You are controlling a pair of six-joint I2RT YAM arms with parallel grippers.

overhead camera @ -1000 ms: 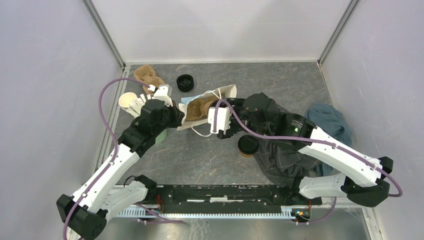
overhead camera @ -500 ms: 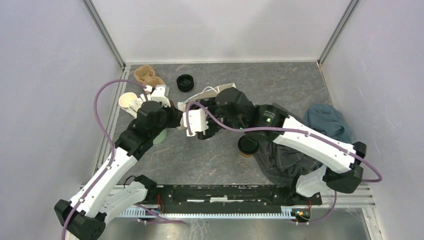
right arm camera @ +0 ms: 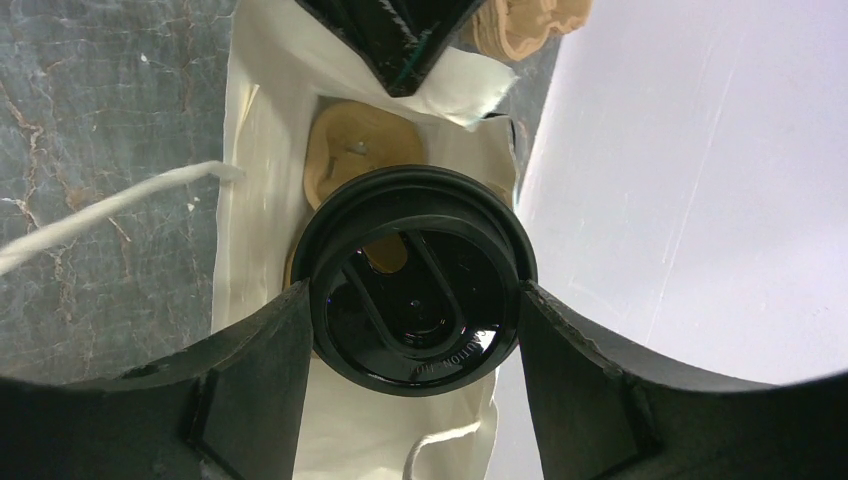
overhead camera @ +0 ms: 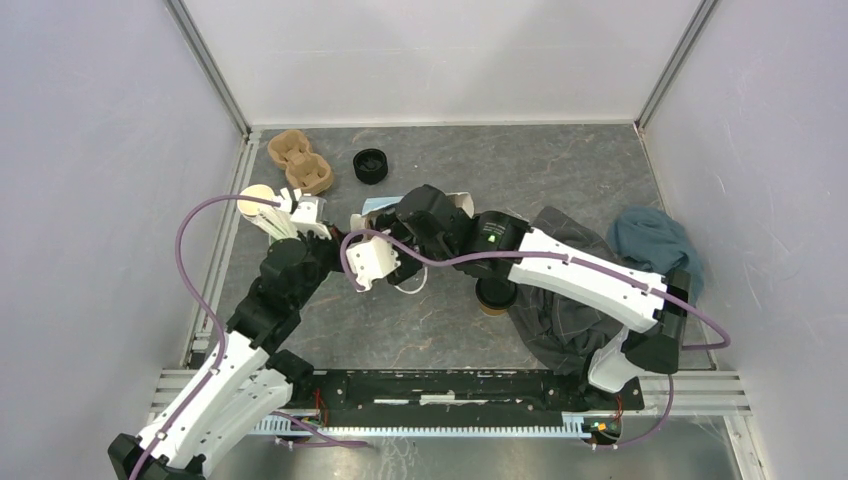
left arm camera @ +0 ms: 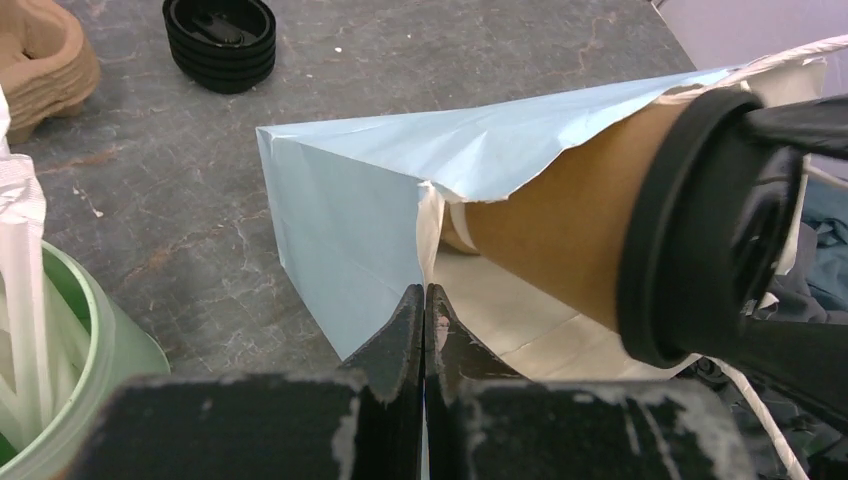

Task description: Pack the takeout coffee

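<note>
Top view: left arm (overhead camera: 250, 320) and right arm (overhead camera: 570, 275) meet mid-table (overhead camera: 560, 170) at the bag (overhead camera: 375, 204). Second cup (overhead camera: 495, 293), lidded, stands upright to the right of the bag, against the grey cloth (overhead camera: 560, 310). Lid stack (overhead camera: 371, 165) sits behind the bag.

Left wrist: left pincer (left arm camera: 425, 300) is closed flat, pinching the paper edge of the bag mouth. Cup (left arm camera: 560, 235) lies on its side, its base inside the bag mouth and its lid (left arm camera: 700, 230) outside. Green cup (left arm camera: 70, 350) is near left.

Right wrist: right pincer (right arm camera: 415, 300) is clamped on the cup at the lid, one finger on each side. A brown insert (right arm camera: 355, 150) lies inside the bag beyond it.
</note>
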